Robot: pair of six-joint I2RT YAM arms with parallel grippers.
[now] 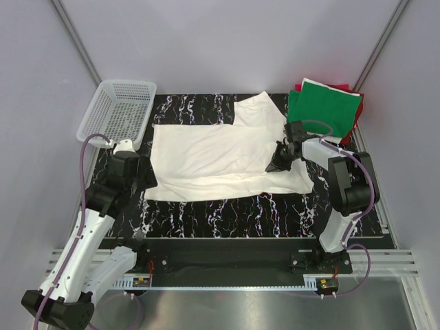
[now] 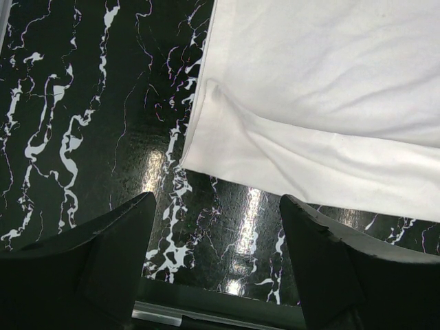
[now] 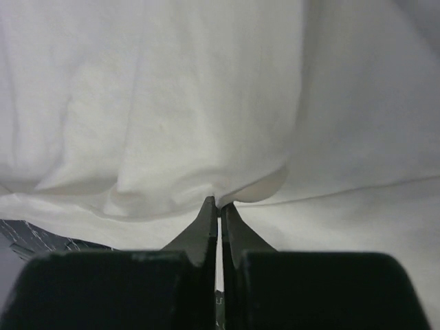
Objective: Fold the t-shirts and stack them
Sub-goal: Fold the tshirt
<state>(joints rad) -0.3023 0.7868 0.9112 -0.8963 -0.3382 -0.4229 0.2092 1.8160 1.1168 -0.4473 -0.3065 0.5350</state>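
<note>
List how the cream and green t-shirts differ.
The cream t-shirt lies spread out flat; the green t-shirt sits folded at the far right corner. The right gripper is shut on the cream t-shirt; nothing grips the green t-shirt. The green t-shirt rests on red fabric, the cream t-shirt on bare table. Both show no print.

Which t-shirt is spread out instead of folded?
The cream-white t-shirt, lying open in the middle; the green t-shirt and the red t-shirt beneath it sit folded at the far right corner.
</note>
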